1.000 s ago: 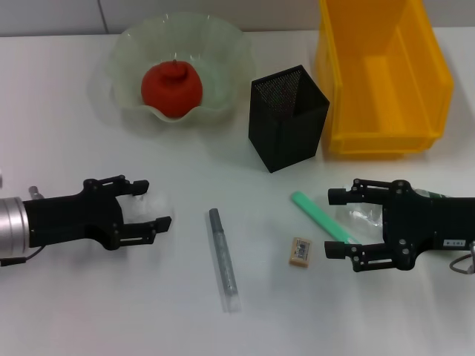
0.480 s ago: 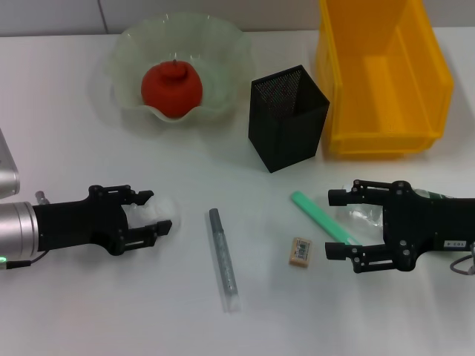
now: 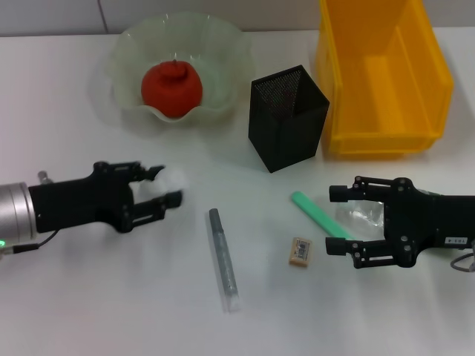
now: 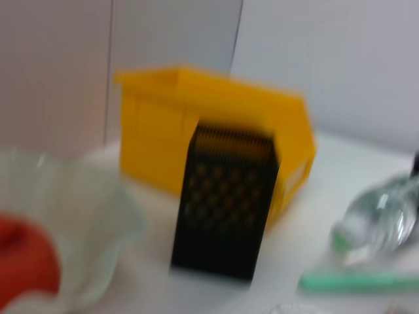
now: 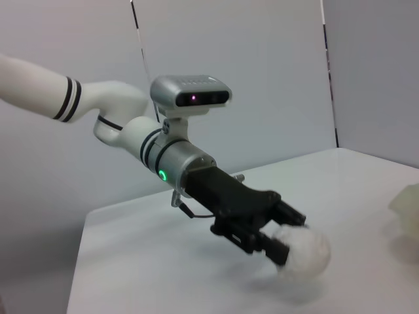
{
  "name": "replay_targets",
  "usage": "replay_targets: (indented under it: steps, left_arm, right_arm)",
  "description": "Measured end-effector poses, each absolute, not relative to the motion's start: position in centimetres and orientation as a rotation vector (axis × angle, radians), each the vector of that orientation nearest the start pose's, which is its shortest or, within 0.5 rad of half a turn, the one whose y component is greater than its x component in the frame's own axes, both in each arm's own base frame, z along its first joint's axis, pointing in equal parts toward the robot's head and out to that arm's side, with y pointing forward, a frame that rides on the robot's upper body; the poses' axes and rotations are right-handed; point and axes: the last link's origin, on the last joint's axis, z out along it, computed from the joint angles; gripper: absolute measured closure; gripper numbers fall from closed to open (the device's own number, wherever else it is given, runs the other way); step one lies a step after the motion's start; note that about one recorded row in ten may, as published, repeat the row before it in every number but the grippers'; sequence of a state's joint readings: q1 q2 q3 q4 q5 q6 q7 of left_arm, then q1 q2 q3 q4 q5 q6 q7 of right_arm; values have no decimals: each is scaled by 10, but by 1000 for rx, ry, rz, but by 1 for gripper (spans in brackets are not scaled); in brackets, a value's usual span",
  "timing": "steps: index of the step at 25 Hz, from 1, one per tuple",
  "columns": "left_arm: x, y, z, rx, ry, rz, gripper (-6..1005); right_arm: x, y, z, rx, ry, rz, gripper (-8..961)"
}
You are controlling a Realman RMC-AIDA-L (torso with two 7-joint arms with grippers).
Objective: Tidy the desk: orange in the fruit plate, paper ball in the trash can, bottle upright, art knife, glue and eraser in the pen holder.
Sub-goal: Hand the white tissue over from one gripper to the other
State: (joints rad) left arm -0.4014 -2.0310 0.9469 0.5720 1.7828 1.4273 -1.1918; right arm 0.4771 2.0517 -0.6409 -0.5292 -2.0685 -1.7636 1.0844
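Observation:
My left gripper [image 3: 166,185] is shut on the white paper ball [image 3: 172,178] and holds it just above the table, left of centre. The right wrist view shows the ball [image 5: 303,253] in that gripper [image 5: 287,246]. My right gripper [image 3: 343,221] is open, above the clear bottle [image 3: 364,215], which lies on its side. The orange [image 3: 172,89] sits in the fruit plate [image 3: 223,67]. The black mesh pen holder [image 3: 288,119] stands beside the yellow trash can [image 3: 382,74]. The eraser [image 3: 300,251], a green glue stick [image 3: 319,215] and a grey art knife [image 3: 223,258] lie on the table.
The left wrist view shows the trash can [image 4: 216,131], the pen holder [image 4: 226,203], the fruit plate's rim [image 4: 98,216], the orange [image 4: 23,261], the lying bottle [image 4: 383,219] and the glue stick [image 4: 360,282].
My left gripper has closed on the paper ball and moved with it to the right and away from the table's front edge. The right gripper has stayed above the bottle.

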Motion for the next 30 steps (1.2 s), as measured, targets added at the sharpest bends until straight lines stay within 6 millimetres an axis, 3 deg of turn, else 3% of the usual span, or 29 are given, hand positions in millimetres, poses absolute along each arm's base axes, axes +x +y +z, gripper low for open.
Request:
replay_targets:
  steps: [6,12,19,30]
  left_arm:
    - [-272,304,-15,-2695,-642,-859,469]
    - [-254,310,-27,-2674,-1013,-1031,470]
    - [-244,308,-28,-2623,-1279,-1170,471]
    - [-231,300,-43,-2648,-1435,-1252,473]
  right_arm:
    - [273,274,-12,-2865,294,875,136]
    - [270,269,-14,-2694,68,993,136]
    - [263,268,-27,-2536,-119,1044,135]
    - [245,278,-52,-2445,-243,1043,135]
